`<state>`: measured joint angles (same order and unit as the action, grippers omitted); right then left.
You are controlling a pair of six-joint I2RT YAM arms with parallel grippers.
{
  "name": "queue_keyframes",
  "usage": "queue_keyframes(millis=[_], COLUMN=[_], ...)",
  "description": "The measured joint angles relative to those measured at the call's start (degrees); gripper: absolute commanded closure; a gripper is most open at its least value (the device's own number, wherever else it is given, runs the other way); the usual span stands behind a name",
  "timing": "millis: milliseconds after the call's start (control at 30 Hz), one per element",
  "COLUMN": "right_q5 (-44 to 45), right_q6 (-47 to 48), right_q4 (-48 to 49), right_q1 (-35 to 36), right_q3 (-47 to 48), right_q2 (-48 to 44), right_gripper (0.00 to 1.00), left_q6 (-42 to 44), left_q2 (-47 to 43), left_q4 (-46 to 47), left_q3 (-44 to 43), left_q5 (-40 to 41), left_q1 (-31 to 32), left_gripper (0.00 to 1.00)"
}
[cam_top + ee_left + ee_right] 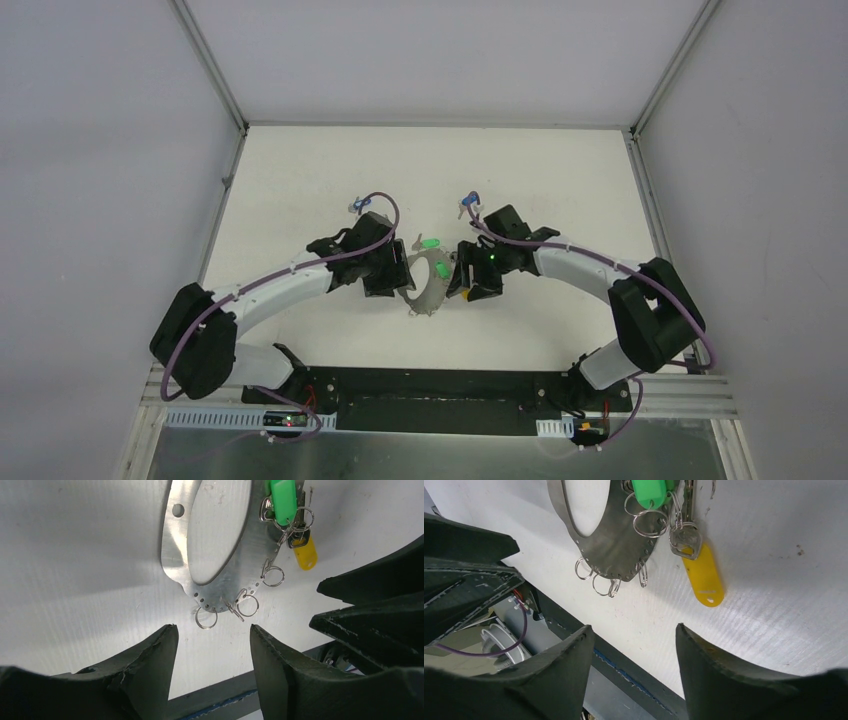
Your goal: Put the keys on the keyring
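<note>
Now the keyring (175,545) lies flat on the white table (75,555) between the two arms, with small split rings (614,587) along its perforated rim. A green tag (283,500) and a yellow tag (706,572) with a silver key (686,540) hang off one side. The left end effector (212,655) and right end effector (634,660) hover near it, fingers apart, gripping nothing
</note>
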<state>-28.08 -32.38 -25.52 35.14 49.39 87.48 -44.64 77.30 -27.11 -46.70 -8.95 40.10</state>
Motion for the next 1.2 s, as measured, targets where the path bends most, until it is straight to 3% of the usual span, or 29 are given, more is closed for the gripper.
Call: queue_keyframes(millis=[100,200,467,733,967,1200], right_q5=[-1.0,-3.1,-5.5,-5.6,-5.1,-4.1], right_q6=[-0.3,-1.7,-5.1,-5.7,-5.4,-4.5], right_q4=[0.3,2.2,6.0,6.7,7.0,6.3], right_q1=[0.0,0.0,0.0,0.1,0.2,0.2], right_q3=[0.1,0.1,0.5,1.4,3.0,4.2], right_q2=[0.7,2.3,11.2,11.7,13.3,13.5], right_gripper=[0.6,0.67,0.68,0.7,0.88,0.99], left_q6=[0.0,-0.3,-1.7,-2.6,-2.4,-1.7], left_q2=[-4.0,-7.6,-15.7,-21.6,-22.1,-22.1], left_q4=[0.2,0.1,0.6,1.4,2.1,3.0], left_q3=[2.1,3.6,5.4,6.3,6.4,6.4], left_q5=[1.2,2.0,3.5,4.7,4.5,3.9], left_q1=[0.0,0.0,0.0,0.0,0.0,0.0], left_gripper=[0.42,0.41,0.39,0.37,0.36,0.36])
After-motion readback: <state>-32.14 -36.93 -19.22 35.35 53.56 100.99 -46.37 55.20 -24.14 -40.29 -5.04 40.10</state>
